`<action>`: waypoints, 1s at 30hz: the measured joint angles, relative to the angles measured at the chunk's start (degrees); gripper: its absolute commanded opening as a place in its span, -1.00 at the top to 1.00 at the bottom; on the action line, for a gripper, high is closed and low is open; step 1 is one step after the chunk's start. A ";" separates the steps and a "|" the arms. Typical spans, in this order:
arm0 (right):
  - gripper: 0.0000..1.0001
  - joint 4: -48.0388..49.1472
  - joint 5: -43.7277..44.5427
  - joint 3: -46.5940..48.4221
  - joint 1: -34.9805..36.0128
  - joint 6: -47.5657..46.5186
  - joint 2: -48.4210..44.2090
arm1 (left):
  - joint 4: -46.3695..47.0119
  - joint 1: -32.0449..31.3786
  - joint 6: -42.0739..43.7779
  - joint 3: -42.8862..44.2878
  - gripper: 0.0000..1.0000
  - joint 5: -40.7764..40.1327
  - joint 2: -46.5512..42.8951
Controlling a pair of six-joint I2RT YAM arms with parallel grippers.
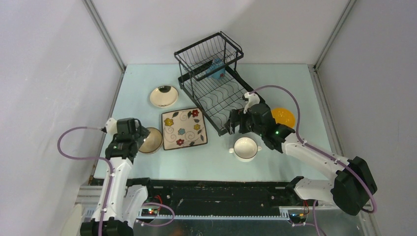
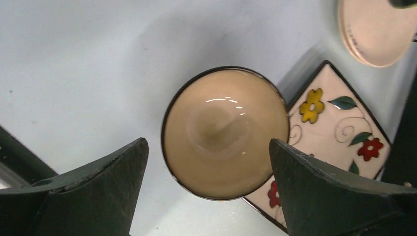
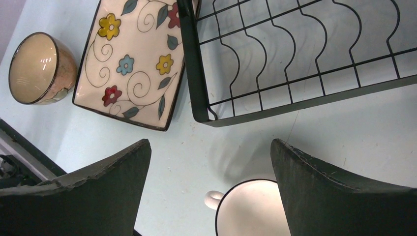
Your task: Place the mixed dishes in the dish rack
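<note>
We see the dish rack (image 1: 216, 88) at the far middle of the table (image 1: 275, 162), its raised basket at the far end above the blue mug (image 1: 215, 69) and its slotted lower tray running toward the near right. The tray's near corner ends just far of the white two-handled cup (image 1: 245, 148); the yellow bowl (image 1: 283, 117) sits close beside its right edge. The square cream floral plate (image 1: 183, 128) lies along the tray's left edge, with the round cream plate (image 1: 163, 96) farther left and the brown bowl (image 1: 151, 140) just beside the square plate's left corner. Open surface stretches from the cup to the near edge. The left gripper (image 2: 209, 147) hangs over the brown bowl, jaws spread less wide than its rim, gripping nothing. The right gripper (image 3: 210, 147) hovers above the cup and tray corner, equally wide and empty. We count two plates, two bowls, one cup, one mug, one rack.
</note>
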 measured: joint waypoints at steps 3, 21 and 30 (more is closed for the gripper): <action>-0.86 0.44 1.62 -0.04 0.66 -0.24 0.00 | -0.98 1.57 -1.03 -0.48 -0.99 0.37 1.03; -0.84 1.62 4.96 -1.05 1.20 -0.26 -0.26 | 5.01 3.23 -8.52 -9.97 -0.30 4.66 8.79; -0.82 1.66 5.40 -1.05 1.20 -0.24 -0.20 | 6.99 3.26 -10.49 -11.41 -0.06 4.66 8.09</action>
